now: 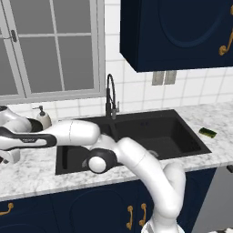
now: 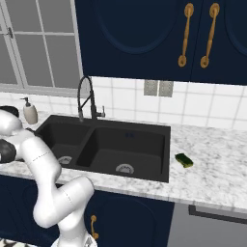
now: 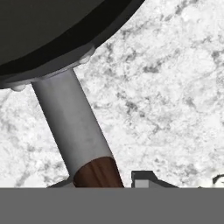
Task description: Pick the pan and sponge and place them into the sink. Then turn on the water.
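In the hand view the black pan (image 3: 48, 30) lies on the marble counter, its grey neck running down into a reddish-brown handle (image 3: 97, 173). My gripper (image 3: 103, 181) is shut on that handle, a fingertip (image 3: 142, 179) pressed against its side. In the base views my arm reaches far left over the counter beside the sink (image 1: 182, 132) (image 2: 144, 132). The yellow-green sponge (image 1: 208, 132) (image 2: 184, 160) lies on the counter right of the sink, far from the gripper. No water shows at the black gooseneck faucet (image 1: 110, 98) (image 2: 87, 99).
A cream soap dispenser (image 1: 43, 118) (image 2: 30, 112) stands behind the counter left of the sink, close to my arm. A window is above it, and dark blue cabinets (image 1: 177, 32) hang over the right side. An outlet plate (image 2: 158, 88) is on the tiled wall.
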